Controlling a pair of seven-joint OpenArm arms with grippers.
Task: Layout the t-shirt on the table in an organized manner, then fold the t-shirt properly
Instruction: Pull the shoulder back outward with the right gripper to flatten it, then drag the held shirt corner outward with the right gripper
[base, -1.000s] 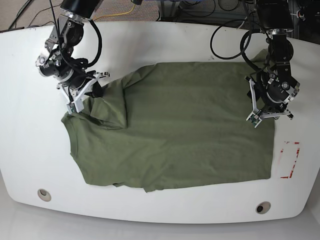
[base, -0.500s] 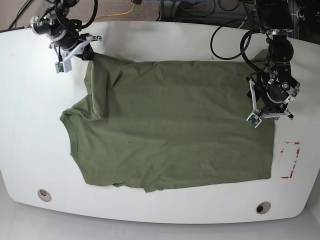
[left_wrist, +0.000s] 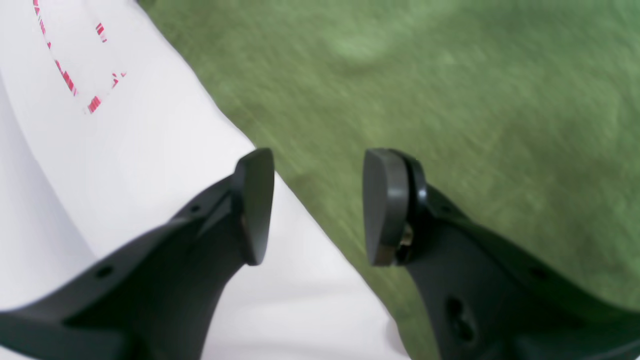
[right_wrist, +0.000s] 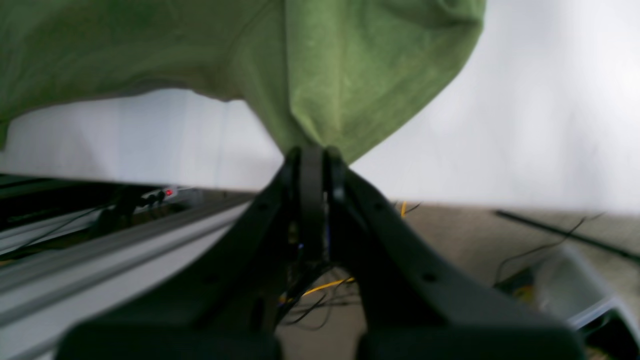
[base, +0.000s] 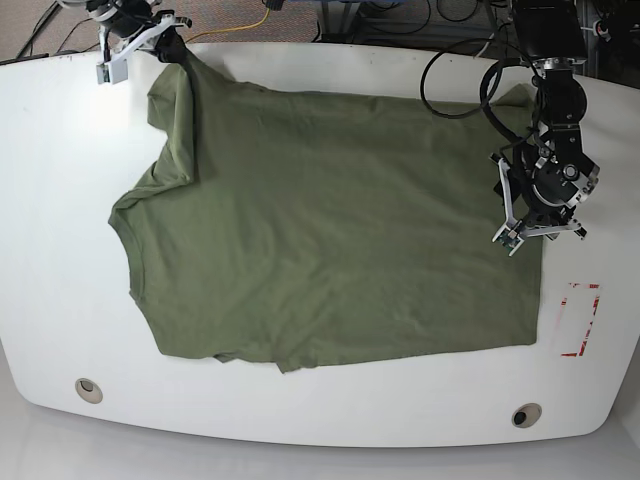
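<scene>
Our right claw (right_wrist: 312, 165) pinches the t-shirt (base: 330, 220) sleeve at the far-left corner of the surface (base: 60, 200); our left claw (left_wrist: 317, 205) hangs spread over its right hem. We judge layout underway: next, flatten that sleeve.

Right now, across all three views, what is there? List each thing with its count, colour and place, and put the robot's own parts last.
t-shirt: one, olive green, spread over the middle of the table, one corner pulled up to the far left edge.
table: one, glossy white, under everything.
grommet holes: two, round, near the front edge, left and right.
red tape rectangle: one, red, on the table just right of the shirt.
yellow cable: one, on the floor beyond the far edge.
right pincer: one, black, shut on the shirt corner at the far left of the base view.
left pincer: one, black, open over the shirt's right edge, holding nothing.
</scene>
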